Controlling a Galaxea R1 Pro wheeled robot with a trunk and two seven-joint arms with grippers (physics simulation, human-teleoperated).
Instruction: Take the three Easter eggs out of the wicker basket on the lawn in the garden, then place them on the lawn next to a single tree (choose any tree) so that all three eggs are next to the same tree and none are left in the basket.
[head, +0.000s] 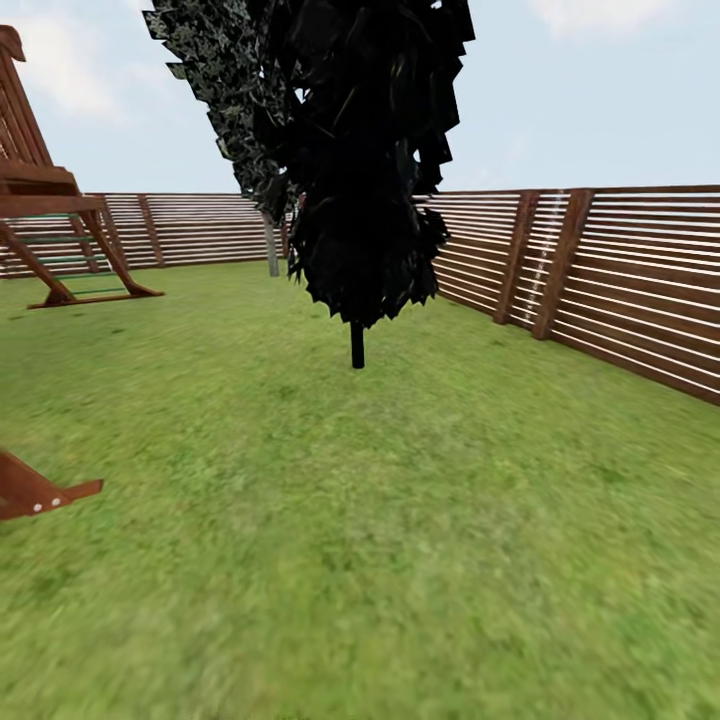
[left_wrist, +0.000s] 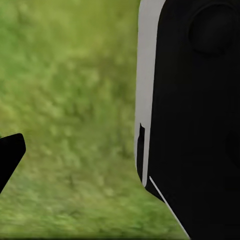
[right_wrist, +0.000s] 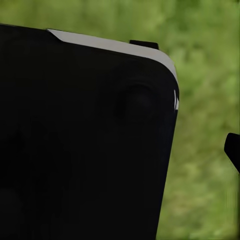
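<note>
The lawn (head: 380, 520) of short green grass stretches ahead in the head view. A tree (head: 365, 180) with dark black-green foliage stands on it straight ahead, on a thin dark trunk (head: 357, 346). Behind it to the left is a second tree with a grey trunk (head: 271, 250). The Easter eggs and the wicker basket are out of view. In the left wrist view one black fingertip (left_wrist: 11, 152) juts in over blurred grass beside the robot's black body (left_wrist: 195, 120). In the right wrist view another black fingertip (right_wrist: 233, 150) pokes in next to the black body (right_wrist: 85, 145).
A brown horizontal-slat fence (head: 620, 290) runs along the right side and across the back of the garden. A wooden play frame (head: 60, 230) stands at the far left, and one of its brown feet (head: 40, 492) lies on the grass at the left edge.
</note>
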